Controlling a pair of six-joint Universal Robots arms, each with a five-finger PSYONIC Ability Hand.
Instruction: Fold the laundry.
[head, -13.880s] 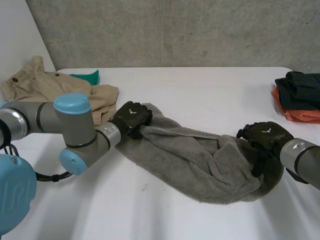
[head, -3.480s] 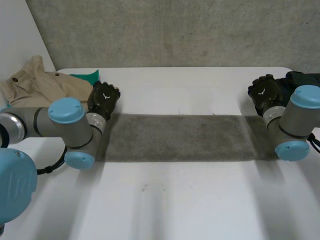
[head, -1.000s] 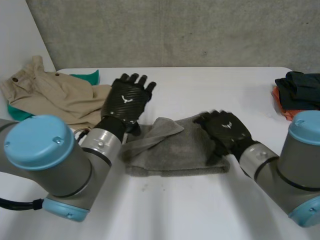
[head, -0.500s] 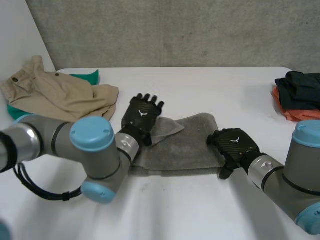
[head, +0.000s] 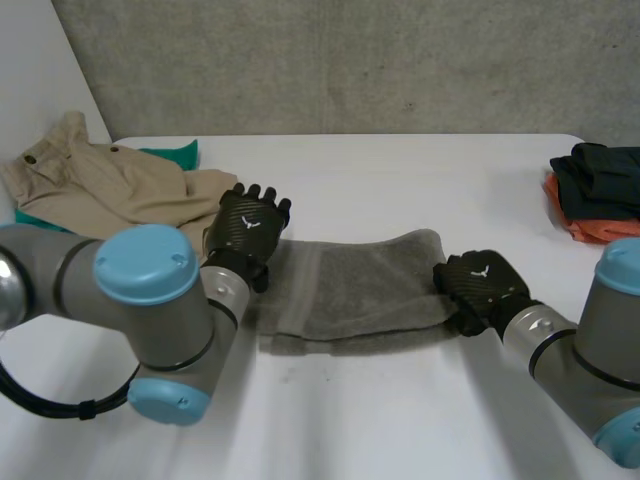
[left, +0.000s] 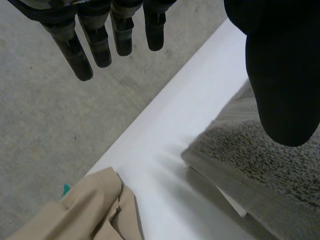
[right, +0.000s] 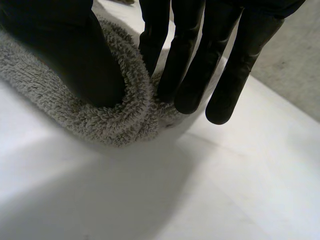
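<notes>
A grey towel (head: 350, 290) lies folded in a short band in the middle of the white table (head: 400, 180). My left hand (head: 245, 228) hovers just beyond the towel's left end, open with straight fingers (left: 100, 35) and holding nothing. In its wrist view the towel's layered end (left: 250, 170) lies beneath the thumb. My right hand (head: 482, 288) is at the towel's right end. Its thumb and fingers (right: 185, 55) pinch the rolled fold of the towel (right: 115, 120) between them.
A beige garment (head: 110, 185) lies on a green cloth (head: 175, 152) at the back left, close to my left hand. Dark and orange folded clothes (head: 600, 190) are stacked at the table's right edge. Bare table lies in front of the towel.
My left hand has risen off the towel, and the raised flap now lies flat. My right hand has closed its fingers on the towel's right end.
</notes>
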